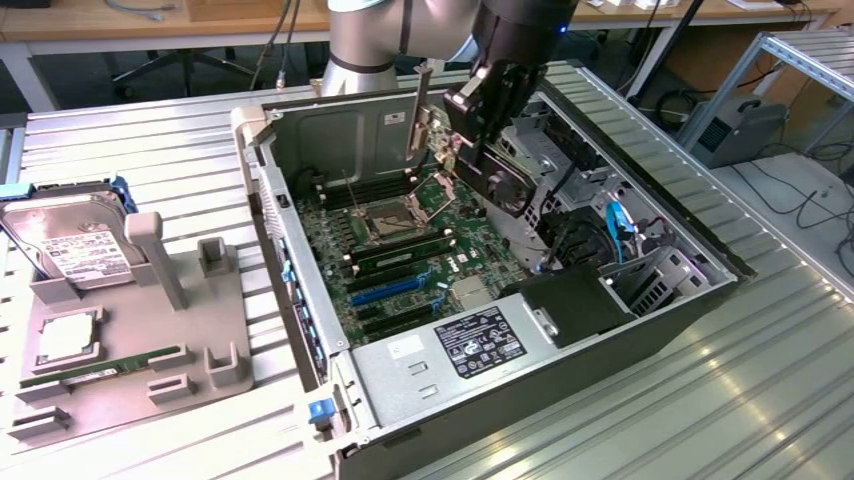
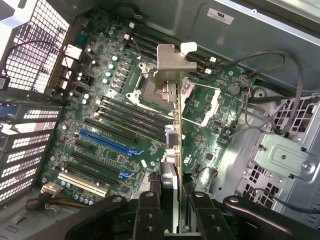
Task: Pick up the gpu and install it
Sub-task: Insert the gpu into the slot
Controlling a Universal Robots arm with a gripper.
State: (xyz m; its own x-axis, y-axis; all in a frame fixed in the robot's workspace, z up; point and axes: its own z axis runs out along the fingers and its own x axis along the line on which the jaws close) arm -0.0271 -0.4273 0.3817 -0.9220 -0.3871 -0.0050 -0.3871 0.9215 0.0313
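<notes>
The gpu (image 1: 487,170), a small flat green circuit card with a round black fan on one face, hangs in the air above the open interior of the dark metal computer case (image 1: 287,225), toward the case's far side in the exterior view. Its silver metal end bracket (image 1: 419,115) stands upright on the exterior view's left of the card. In the wrist view the gpu (image 2: 175,135) is seen edge-on, running from the fingers out to the bracket (image 2: 169,65).

The black gripper (image 1: 483,125) pinches the card between its two jaws, one on each face, as the wrist view shows (image 2: 175,215).

Below lies the green motherboard (image 1: 400,250), with a long blue slot (image 2: 107,140) among black ones, apart from the card's lower edge.

On the exterior view's left, outside the case, a grey tray (image 1: 187,340) bears a silver hard drive (image 1: 74,250) and a long narrow green RAM stick (image 1: 100,368).

By my reading, the pick-up is done and the card has been carried over the board; it is not yet seated in any slot.
</notes>
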